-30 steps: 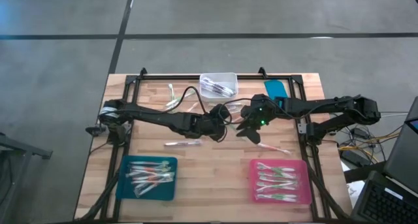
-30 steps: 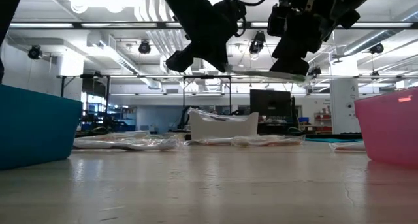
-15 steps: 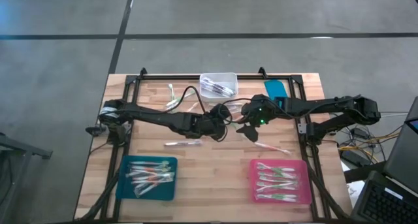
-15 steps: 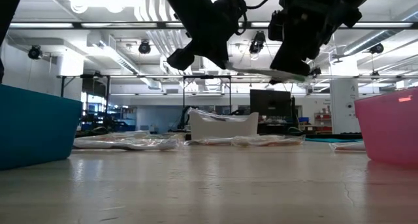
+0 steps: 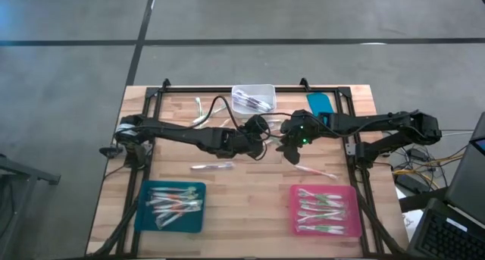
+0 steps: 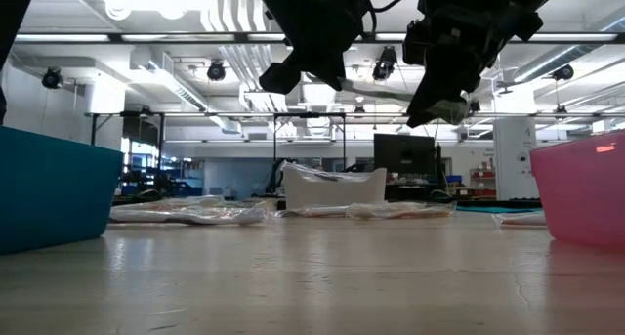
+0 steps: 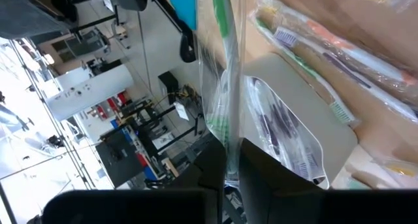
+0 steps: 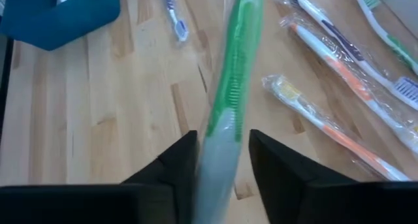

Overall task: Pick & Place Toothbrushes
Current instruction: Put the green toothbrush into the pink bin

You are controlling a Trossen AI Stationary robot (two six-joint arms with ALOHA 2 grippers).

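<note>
My right end effector [image 8: 219, 162] hangs above the middle of the wooden bench [image 5: 250, 199], and a green-handled toothbrush in a clear wrapper [image 8: 228, 87] runs up between its two dark fingers [image 8: 173, 168]. The fingers sit close on either side of the wrapper, but I cannot tell whether they are pinching it or standing just off it. My left end effector [image 7: 232, 165] meets it there from the other side, clenched on the clear wrapper of that same toothbrush, which stands straight out from between its fingers.

On the far edge of the bench stands a small white rectangular bin [image 5: 253, 98] with dark-handled toothbrushes lying in it. Just beside it, toward the far right corner, lies a flat teal piece [image 5: 320, 103]. At the near left corner sits a teal rectangular tray [image 5: 171, 206] holding a heap of wrapped whitish toothbrushes with orange accents. At the near right corner sits a pink rectangular tray [image 5: 325, 210] holding a row of wrapped toothbrushes with green and pink accents.

Loose wrapped toothbrushes lie on the bare wood: one [image 5: 211, 167] below my left arm, one [image 5: 317, 172] just beyond the pink tray, and orange-accented ones [image 8: 333, 54] near my right end effector.
</note>
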